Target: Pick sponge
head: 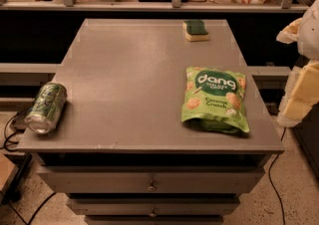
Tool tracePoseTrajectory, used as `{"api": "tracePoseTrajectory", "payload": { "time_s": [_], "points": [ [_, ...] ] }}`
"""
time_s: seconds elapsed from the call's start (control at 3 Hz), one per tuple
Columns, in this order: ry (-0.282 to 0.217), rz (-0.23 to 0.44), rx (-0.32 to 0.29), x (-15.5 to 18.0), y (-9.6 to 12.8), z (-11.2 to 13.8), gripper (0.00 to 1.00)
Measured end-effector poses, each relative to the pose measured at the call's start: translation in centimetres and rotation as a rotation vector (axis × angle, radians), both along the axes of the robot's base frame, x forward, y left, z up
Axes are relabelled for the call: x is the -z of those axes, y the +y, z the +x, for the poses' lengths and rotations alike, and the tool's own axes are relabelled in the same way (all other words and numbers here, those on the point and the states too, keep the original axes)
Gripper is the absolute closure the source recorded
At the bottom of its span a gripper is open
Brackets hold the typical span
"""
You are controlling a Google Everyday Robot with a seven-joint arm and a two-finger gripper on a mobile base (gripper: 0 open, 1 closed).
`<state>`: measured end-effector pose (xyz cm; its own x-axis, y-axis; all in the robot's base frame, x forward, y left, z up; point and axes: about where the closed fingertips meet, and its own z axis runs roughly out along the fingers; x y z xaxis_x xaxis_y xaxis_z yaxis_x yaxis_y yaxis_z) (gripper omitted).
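Note:
The sponge (pixel 196 30) is a small block with a dark green top over pale yellow foam. It lies flat near the far right edge of the grey table (pixel 129 79). My gripper (pixel 303 87) shows at the right edge of the camera view, pale yellow and white, beside the table's right side and well short of the sponge. It holds nothing that I can see.
A bright green "dang" snack bag (pixel 214 99) lies on the table's right front part. A green drink can (pixel 46 107) lies on its side at the left front edge. Drawers (pixel 149 184) sit below the tabletop. A railing with clutter behind it runs along the back.

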<state>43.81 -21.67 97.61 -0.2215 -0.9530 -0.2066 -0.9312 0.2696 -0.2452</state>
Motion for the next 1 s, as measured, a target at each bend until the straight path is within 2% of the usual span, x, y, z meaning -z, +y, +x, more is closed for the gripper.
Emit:
{"api": "tracePoseTrajectory", "payload": {
  "time_s": [0.33, 0.67, 1.0],
  "points": [
    [-0.002, 0.0, 0.0, 0.0, 0.0, 0.0, 0.0],
    [-0.028, 0.087, 0.022, -0.1, 0.2, 1.0, 0.0],
    [-0.087, 0.283, 0.054, 0.0, 1.3, 3.0, 0.0]
  ]
}}
